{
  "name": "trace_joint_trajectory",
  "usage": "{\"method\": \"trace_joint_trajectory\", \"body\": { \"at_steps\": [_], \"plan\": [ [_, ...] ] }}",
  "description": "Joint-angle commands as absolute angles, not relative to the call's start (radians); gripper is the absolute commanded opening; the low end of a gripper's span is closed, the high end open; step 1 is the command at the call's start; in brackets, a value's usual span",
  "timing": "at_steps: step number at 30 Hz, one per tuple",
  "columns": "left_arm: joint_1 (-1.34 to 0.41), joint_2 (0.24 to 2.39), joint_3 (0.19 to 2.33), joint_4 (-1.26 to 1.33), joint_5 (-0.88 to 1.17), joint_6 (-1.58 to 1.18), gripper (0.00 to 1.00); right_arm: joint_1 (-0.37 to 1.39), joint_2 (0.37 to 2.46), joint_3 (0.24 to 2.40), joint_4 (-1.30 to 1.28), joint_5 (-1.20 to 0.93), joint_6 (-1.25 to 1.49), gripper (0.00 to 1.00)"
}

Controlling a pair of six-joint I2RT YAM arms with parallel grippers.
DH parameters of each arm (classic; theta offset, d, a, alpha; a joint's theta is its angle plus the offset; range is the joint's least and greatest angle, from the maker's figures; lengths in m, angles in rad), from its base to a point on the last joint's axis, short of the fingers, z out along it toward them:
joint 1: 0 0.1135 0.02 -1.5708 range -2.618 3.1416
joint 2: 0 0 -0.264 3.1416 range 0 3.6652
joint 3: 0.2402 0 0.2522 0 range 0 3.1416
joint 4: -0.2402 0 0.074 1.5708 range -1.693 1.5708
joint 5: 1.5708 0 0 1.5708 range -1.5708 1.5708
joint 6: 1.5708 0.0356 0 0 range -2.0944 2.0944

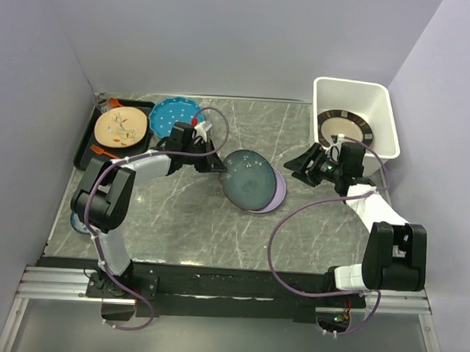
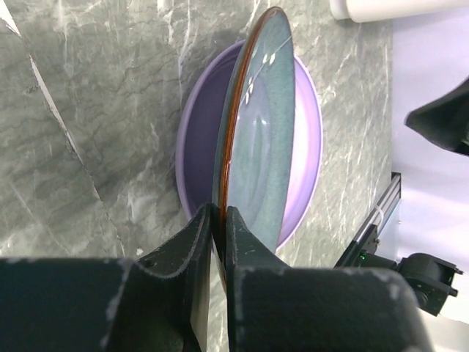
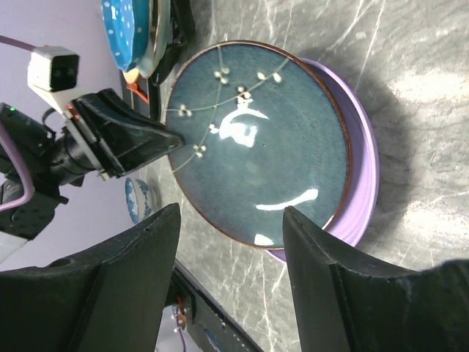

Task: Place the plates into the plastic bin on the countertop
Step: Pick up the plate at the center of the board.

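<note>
Rim of blue-grey plate (image 2: 260, 132) pinched by left gripper (image 2: 218, 218), tilted over lavender plate (image 2: 196, 139); right gripper (image 3: 231, 213) wide, empty, near bin (image 1: 357, 98).

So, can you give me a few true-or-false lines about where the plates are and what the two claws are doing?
1. The left gripper pinches the rim of the dark blue plate. True.
2. The plastic bin is empty. False: a cream plate with a striped rim lies in it.
3. The right gripper holds the lavender plate. False: its jaws are open and hold nothing.
4. The dark blue plate is tilted up over the lavender plate. True.
</note>
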State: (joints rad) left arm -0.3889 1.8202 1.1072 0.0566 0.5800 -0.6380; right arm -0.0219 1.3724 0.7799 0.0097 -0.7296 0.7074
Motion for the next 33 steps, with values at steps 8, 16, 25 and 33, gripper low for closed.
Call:
{"method": "trace_joint_trajectory", "body": {
  "at_steps": [8, 16, 25, 33],
  "plan": [
    [-0.344, 1.668, 1.08, 0.241, 0.747, -0.739, 0.01, -0.005, 1.399, 0.733, 0.132, -0.798, 0.713, 0.66],
    [-0.311, 1.634, 1.045, 0.297, 0.791, -0.796, 0.01, 0.061, 1.448, 0.719, 0.17, -0.819, 0.721, 0.67],
    [-0.285, 1.588, 1.028, 0.336, 0.828, -0.825, 0.01, 0.077, 1.483, 0.707, 0.196, -0.822, 0.721, 0.68],
    [-0.276, 1.555, 1.02, 0.357, 0.856, -0.847, 0.01, 0.078, 1.493, 0.69, 0.232, -0.834, 0.736, 0.69]
  ]
}}
